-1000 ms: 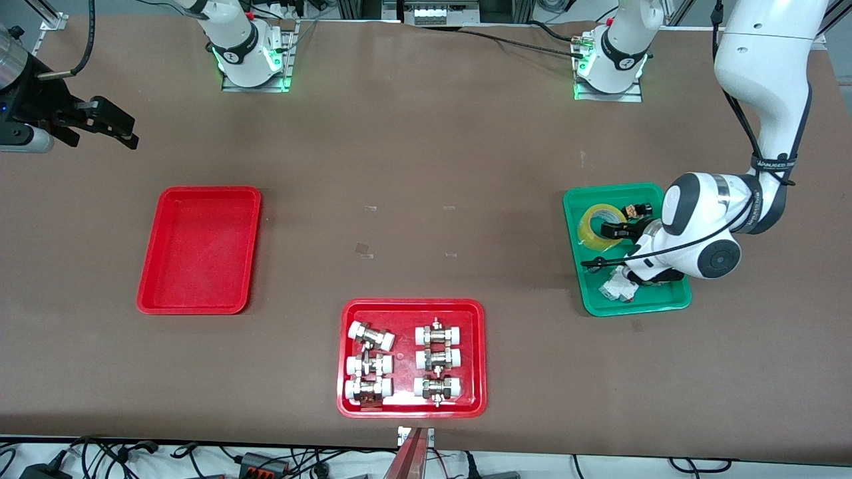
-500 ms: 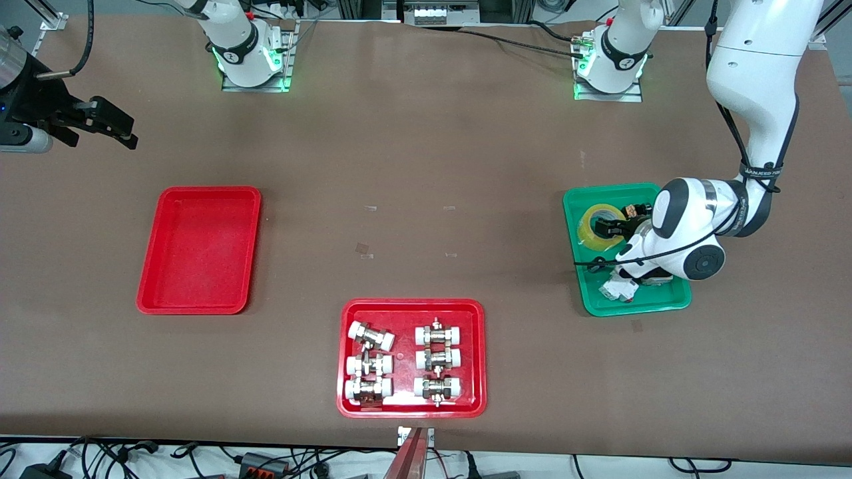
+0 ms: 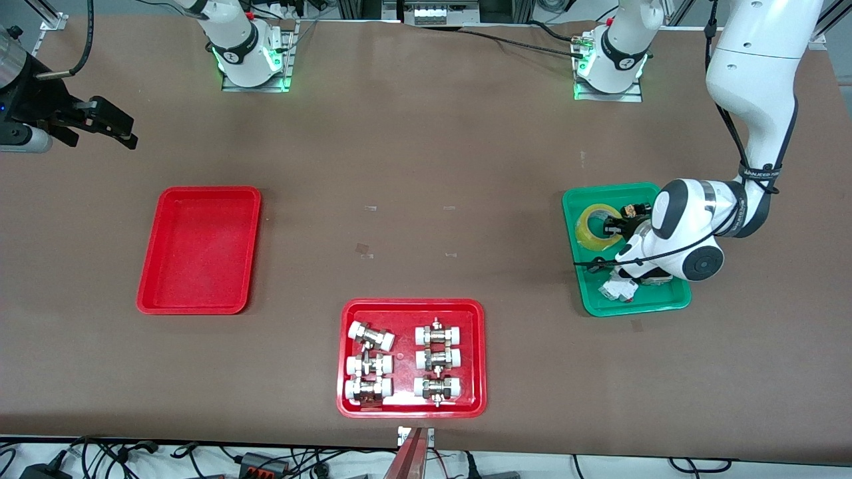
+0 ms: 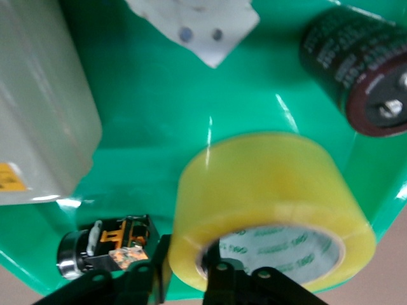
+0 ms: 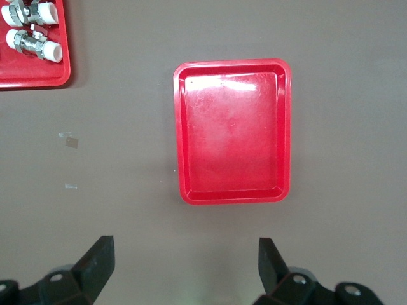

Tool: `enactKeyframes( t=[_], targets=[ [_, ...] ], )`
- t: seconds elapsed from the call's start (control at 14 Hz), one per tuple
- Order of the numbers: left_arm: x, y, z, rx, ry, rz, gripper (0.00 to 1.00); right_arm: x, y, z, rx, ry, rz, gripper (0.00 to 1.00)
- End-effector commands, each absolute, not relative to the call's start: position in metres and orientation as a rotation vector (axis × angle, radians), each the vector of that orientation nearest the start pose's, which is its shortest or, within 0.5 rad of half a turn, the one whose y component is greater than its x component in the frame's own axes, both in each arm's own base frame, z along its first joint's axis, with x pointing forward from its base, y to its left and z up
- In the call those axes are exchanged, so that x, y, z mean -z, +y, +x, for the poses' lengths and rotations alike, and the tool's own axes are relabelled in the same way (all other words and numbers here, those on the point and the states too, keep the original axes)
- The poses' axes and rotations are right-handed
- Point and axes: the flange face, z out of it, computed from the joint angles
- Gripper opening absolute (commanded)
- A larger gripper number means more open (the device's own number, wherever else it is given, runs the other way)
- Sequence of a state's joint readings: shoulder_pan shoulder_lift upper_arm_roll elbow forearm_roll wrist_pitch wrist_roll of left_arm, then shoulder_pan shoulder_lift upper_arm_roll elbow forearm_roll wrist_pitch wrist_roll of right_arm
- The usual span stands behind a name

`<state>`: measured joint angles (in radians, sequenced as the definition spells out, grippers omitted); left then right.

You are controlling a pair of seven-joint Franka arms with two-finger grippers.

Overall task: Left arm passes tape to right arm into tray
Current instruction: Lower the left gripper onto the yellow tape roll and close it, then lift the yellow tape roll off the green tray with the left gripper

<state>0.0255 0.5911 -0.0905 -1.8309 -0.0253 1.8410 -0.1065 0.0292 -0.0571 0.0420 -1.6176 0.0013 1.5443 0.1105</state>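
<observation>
The yellow tape [image 3: 594, 226] lies flat in the green tray [image 3: 639, 306] at the left arm's end of the table. My left gripper [image 3: 611, 229] is down in that tray and shut on the tape's wall, one finger inside the pale core and one outside. In the left wrist view the tape [image 4: 267, 190] fills the frame just above the gripper [image 4: 187, 262]. My right gripper [image 3: 110, 126] waits open and empty over bare table at the right arm's end; in the right wrist view it [image 5: 184, 251] hangs near the plain red tray [image 5: 232, 140]. That tray [image 3: 200, 249] is empty.
The green tray [image 4: 146, 127] also holds a black cylinder [image 4: 359, 70], a pale box [image 4: 38, 114], a white piece [image 4: 197, 25] and a small black-and-orange part [image 4: 108, 244]. A red tray [image 3: 411, 306] with several white-capped fittings sits nearest the front camera.
My left arm has shifted toward the tape and lowered; its fingers now pinch the roll's wall. The right arm has not moved.
</observation>
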Motion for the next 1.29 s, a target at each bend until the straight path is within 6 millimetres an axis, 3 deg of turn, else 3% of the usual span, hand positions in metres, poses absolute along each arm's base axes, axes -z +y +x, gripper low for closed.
enactKeyframes(
  t=[0.0, 0.07, 0.21, 0.43, 0.57, 0.71, 0.86, 1.0, 1.14, 1.21],
  targets=[
    [-0.195, -0.044, 0.579, -0.927, -0.038, -3.048, 0.01, -0.637, 0.038, 0.531, -0.028, 0.069, -3.128, 1.00],
    [-0.204, -0.043, 0.585, -0.912, -0.038, -3.051, 0.01, -0.637, 0.038, 0.531, -0.028, 0.069, -3.129, 1.00],
    [-0.242, -0.044, 0.599, -0.911, -0.026, -3.049, 0.01, -0.637, 0.037, 0.531, -0.028, 0.074, -3.128, 1.00],
    [-0.310, -0.036, 0.610, -0.922, 0.005, -3.048, 0.01, -0.637, 0.036, 0.531, -0.028, 0.076, -3.127, 1.00],
    [-0.370, -0.033, 0.612, -0.888, 0.186, -3.086, 0.01, -0.637, 0.035, 0.531, -0.028, 0.076, -3.127, 1.00],
    [-0.413, -0.025, 0.611, -0.859, 0.182, -3.092, 0.01, -0.637, 0.034, 0.530, -0.026, 0.074, -3.129, 1.00],
    [-0.453, -0.030, 0.610, -0.818, 0.228, -3.113, 0.01, -0.637, 0.033, 0.531, -0.028, 0.064, -3.129, 1.00],
    [-0.497, -0.054, 0.608, -0.768, 0.374, -3.171, 0.01, -0.637, 0.032, 0.531, -0.025, 0.062, -3.135, 1.00],
    [-0.534, -0.105, 0.607, -0.664, 0.551, -3.239, 0.01, -0.636, 0.031, 0.532, -0.024, 0.063, -3.142, 1.00],
    [-0.540, -0.136, 0.604, -0.647, 0.621, -3.263, 0.00, -0.636, 0.030, 0.532, -0.026, 0.065, -3.143, 1.00]
  ],
)
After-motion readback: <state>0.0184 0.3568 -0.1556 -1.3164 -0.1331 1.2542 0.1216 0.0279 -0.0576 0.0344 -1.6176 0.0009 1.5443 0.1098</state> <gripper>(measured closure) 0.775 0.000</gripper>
